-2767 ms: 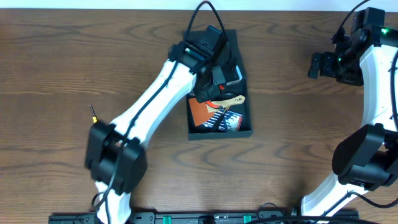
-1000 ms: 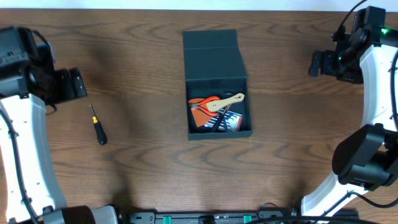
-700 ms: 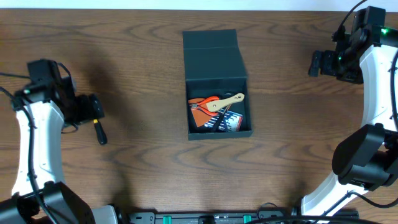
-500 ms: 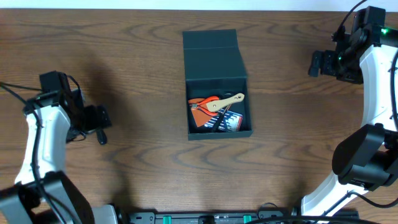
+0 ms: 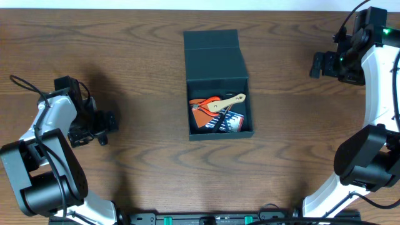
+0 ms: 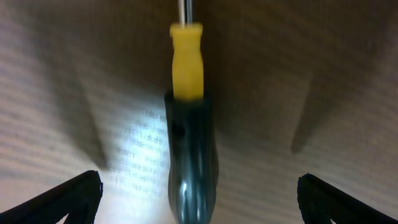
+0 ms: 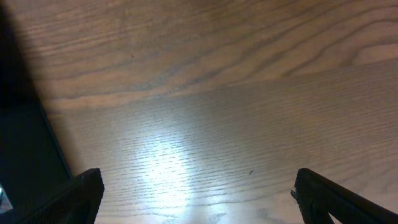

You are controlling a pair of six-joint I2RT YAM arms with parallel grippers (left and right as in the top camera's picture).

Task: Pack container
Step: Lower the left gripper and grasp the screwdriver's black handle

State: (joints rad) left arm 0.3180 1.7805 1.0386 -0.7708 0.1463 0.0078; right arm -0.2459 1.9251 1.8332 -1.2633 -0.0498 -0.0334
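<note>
While my left hand [image 6: 198,194] straddles the black-and-yellow screwdriver [image 6: 188,124], fingers spread apart, my right hand [image 7: 199,190] hangs equally spread above the wooden surface [image 7: 249,106].

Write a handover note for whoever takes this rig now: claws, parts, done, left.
Left claw: open, over the screwdriver, a finger on each side, no grip yet.
Right claw: open, empty, at the far right of the table.
Container: centre, lid open.
Done: orange pliers and wooden-handled tool are inside.
Left: probably grab the screwdriver, pack it, then close the lid.
</note>
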